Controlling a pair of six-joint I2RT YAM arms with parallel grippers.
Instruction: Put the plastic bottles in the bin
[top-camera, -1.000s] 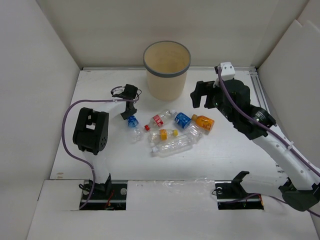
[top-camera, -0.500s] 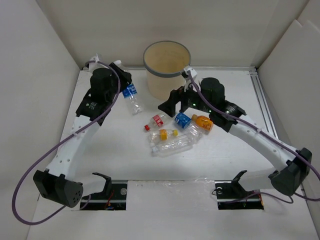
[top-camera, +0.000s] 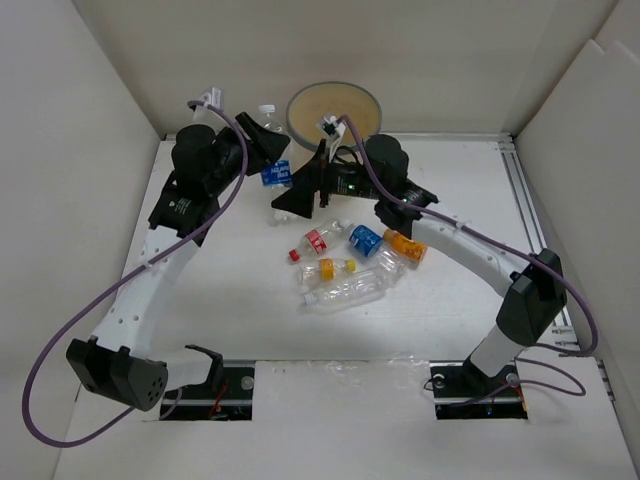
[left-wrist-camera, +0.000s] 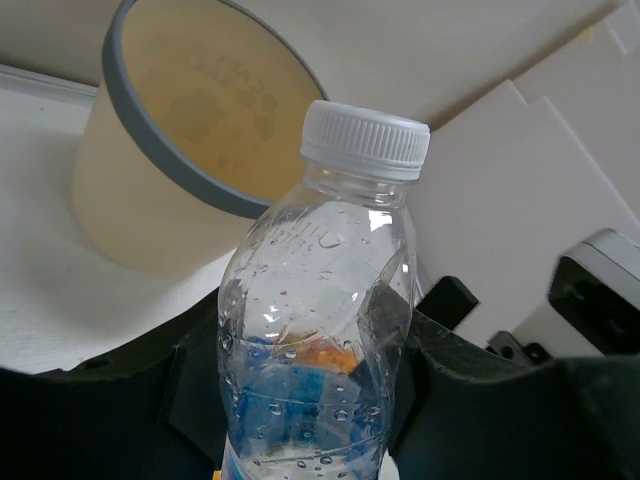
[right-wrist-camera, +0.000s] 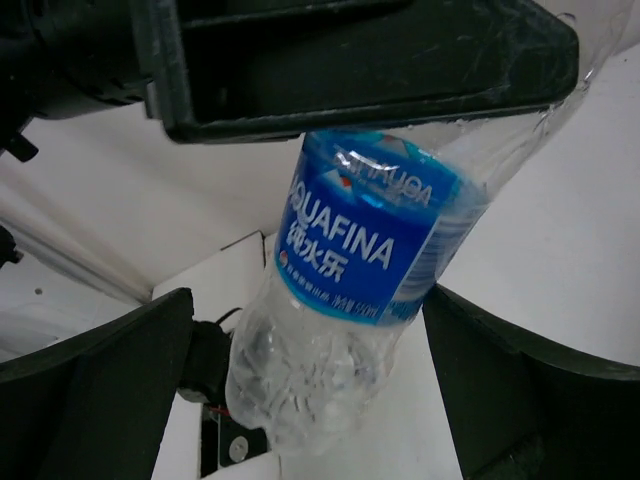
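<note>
My left gripper (top-camera: 270, 155) is shut on a clear plastic bottle (top-camera: 277, 174) with a blue label and white cap, held in the air just left of the bin (top-camera: 333, 90). In the left wrist view the bottle (left-wrist-camera: 320, 300) stands cap-up between the dark fingers (left-wrist-camera: 470, 360), with the beige, grey-rimmed bin (left-wrist-camera: 150, 130) behind it. My right gripper (top-camera: 298, 192) is open, and its fingers (right-wrist-camera: 100, 390) stand wide on both sides of the bottle's base (right-wrist-camera: 330, 340) without touching it. The other plastic bottles lie on the table: red-labelled (top-camera: 316, 240), blue (top-camera: 365, 240), orange (top-camera: 407, 244), yellow (top-camera: 328, 268) and a larger unlabelled one (top-camera: 348, 290).
White walls close in the table on the left, back and right. The right arm (top-camera: 450, 235) stretches across the table above the pile of bottles. Both arm bases (top-camera: 210, 385) sit at the near edge.
The left arm lifted the blue-labelled bottle off the table and carried it up toward the bin. The right gripper swung left until its open fingers flanked the bottle's base.
</note>
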